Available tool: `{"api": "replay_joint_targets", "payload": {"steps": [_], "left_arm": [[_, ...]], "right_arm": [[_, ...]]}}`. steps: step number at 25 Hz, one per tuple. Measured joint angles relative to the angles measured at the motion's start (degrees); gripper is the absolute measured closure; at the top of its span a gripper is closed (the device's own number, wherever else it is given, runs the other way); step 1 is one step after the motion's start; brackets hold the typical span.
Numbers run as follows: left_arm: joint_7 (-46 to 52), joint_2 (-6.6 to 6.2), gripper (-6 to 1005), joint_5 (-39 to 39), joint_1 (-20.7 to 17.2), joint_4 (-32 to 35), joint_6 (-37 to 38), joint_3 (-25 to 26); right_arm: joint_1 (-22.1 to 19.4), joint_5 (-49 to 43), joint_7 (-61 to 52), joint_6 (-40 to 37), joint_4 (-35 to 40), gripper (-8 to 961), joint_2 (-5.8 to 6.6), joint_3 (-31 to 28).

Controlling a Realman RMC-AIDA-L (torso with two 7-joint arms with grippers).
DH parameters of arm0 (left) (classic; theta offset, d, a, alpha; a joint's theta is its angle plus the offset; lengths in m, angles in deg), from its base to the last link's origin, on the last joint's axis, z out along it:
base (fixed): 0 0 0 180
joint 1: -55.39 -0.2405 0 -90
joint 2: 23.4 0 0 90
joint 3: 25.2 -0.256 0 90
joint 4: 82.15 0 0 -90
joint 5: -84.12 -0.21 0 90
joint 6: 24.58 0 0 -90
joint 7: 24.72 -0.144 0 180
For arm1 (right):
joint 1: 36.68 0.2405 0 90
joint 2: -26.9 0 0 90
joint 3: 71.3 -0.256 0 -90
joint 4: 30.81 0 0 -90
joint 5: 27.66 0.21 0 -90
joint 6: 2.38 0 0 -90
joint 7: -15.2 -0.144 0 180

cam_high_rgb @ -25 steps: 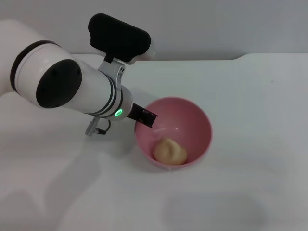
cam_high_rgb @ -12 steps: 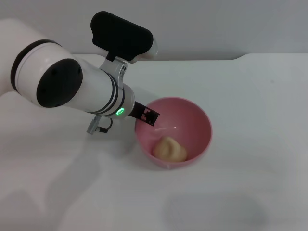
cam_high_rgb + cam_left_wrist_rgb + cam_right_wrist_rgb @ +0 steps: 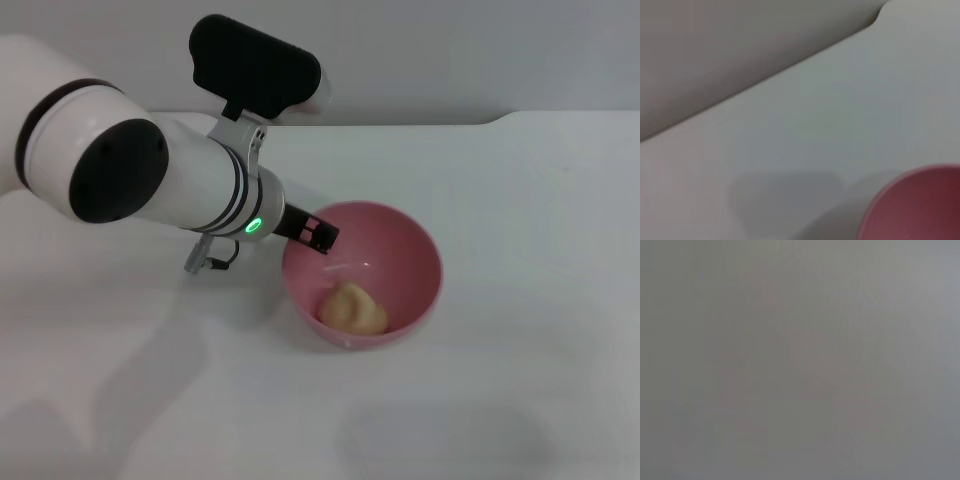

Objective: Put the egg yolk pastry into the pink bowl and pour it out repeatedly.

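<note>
Pink bowl (image 3: 362,274) on my white counter (image 3: 520,200) already holds the pastry (image 3: 353,309) low inside, so pouring is what I judge remains, and my left pincer (image 3: 322,233) sits at the bowl's near-left rim, holding nothing, its opening impossible to tell.

A plain white table (image 3: 520,220) fills most of the head view, its far edge seen along the upper frame. The pink bowl (image 3: 400,250) is seen standing upright on it, just right of centre.
</note>
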Motion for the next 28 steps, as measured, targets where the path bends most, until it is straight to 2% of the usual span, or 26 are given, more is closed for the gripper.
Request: {"api": "replay_joint_targets", "payload": {"steps": [9,10,17,23,28], "left_arm": [[-1.3,-0.18,682,-0.1,-5.0,9.8,1.1,2.2],[-2.1,-0.22,683,-0.1,-7.3,12.9,3.2,2.5],[-3.6,-0.27,681,0.2,-13.1,20.6,9.6,3.3],[-3.6,-0.28,684,-0.5,-21.9,25.3,26.4,2.6],[-3.6,-0.25,686,-0.7,-28.0,20.8,48.0,0.2]], "right_arm": [[0.9,0.0,0.0,0.1,1.1,954,0.00,-0.3],[1.3,0.4,0.0,0.1,1.6,954,0.00,-0.3],[2.6,1.4,0.0,0.1,2.9,954,-0.01,0.1],[2.9,2.1,0.0,0.9,3.2,954,-0.04,-0.2],[2.8,3.7,-0.5,3.1,1.6,954,0.00,0.1]]}}
